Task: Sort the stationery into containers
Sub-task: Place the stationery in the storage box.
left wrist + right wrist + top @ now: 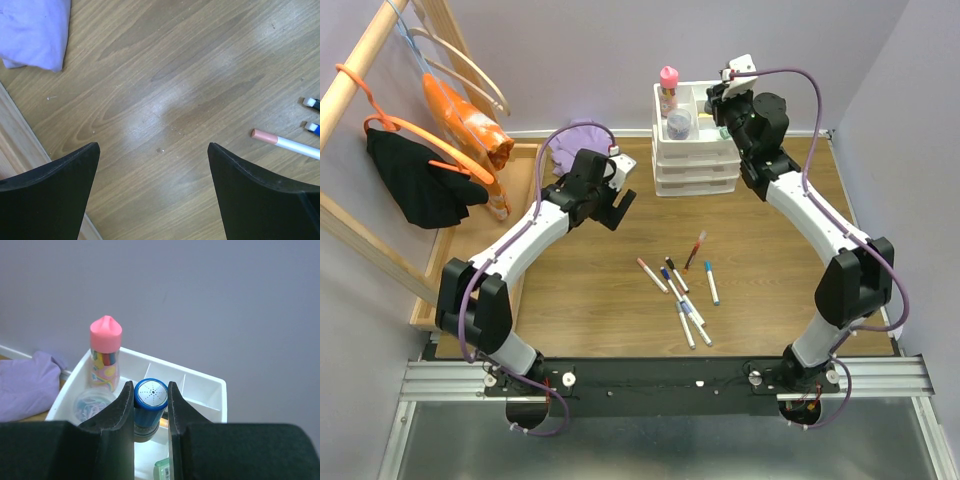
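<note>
I'm clamping the right gripper on a chunky blue marker, upright over the white tray for a clean drop, while hovering the left gripper, spread wide, near the loose markers for the next pick.

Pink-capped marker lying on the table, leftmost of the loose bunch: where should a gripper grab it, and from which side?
Probably mid-barrel, nearer the cap, from straight above. The pink-capped marker lies flat, so only a top-down pinch across its thin barrel works; its cap end lies clear of the other markers. The open left gripper is nearest.
</note>
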Robot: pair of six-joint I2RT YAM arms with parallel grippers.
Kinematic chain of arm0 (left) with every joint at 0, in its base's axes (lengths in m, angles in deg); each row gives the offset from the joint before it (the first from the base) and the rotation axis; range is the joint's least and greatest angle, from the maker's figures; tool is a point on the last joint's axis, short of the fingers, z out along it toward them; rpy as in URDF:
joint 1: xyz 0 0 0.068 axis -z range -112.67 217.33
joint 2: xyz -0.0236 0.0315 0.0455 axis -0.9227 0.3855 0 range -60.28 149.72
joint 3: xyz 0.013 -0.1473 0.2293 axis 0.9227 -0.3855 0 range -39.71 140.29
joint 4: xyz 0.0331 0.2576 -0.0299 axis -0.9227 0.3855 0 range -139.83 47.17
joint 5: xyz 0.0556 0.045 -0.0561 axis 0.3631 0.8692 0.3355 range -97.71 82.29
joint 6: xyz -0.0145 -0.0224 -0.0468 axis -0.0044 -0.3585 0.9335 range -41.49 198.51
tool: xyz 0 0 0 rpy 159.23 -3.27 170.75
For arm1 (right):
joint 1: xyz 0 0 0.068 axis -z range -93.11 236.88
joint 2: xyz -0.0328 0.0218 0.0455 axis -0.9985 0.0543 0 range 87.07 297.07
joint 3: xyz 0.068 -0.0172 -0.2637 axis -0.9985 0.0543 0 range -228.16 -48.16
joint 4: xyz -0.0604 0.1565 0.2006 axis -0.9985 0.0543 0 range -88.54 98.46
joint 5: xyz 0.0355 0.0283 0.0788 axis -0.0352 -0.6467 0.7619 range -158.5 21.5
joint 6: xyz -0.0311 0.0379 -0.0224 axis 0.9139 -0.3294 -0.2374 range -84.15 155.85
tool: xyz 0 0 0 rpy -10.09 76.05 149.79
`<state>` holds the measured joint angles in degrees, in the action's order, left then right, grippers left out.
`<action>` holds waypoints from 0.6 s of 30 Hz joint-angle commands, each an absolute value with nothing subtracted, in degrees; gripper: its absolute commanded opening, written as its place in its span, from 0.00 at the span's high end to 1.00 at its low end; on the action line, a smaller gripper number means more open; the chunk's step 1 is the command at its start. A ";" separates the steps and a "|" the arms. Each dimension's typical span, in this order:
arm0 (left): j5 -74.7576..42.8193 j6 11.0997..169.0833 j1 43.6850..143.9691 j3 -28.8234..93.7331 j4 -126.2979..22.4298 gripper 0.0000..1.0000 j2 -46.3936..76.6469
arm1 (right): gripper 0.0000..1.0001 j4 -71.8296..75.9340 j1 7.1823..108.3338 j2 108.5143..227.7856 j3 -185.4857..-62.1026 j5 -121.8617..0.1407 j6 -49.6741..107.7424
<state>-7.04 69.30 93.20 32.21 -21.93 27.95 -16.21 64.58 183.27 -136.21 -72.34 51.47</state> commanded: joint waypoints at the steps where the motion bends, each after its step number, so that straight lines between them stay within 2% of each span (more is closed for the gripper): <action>1: -5.95 69.02 92.90 34.73 -20.74 0.02 30.15 | 0.99 -20.60 65.70 186.03 -137.81 -74.39 50.08; 18: -6.21 70.07 92.99 37.72 -21.00 0.02 33.85 | 0.99 -18.85 66.23 190.60 -136.23 -72.89 48.24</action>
<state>-7.02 69.54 93.20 36.21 -20.97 33.21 -17.15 65.96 188.54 -136.23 -72.71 49.35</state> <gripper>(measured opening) 0.981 0.286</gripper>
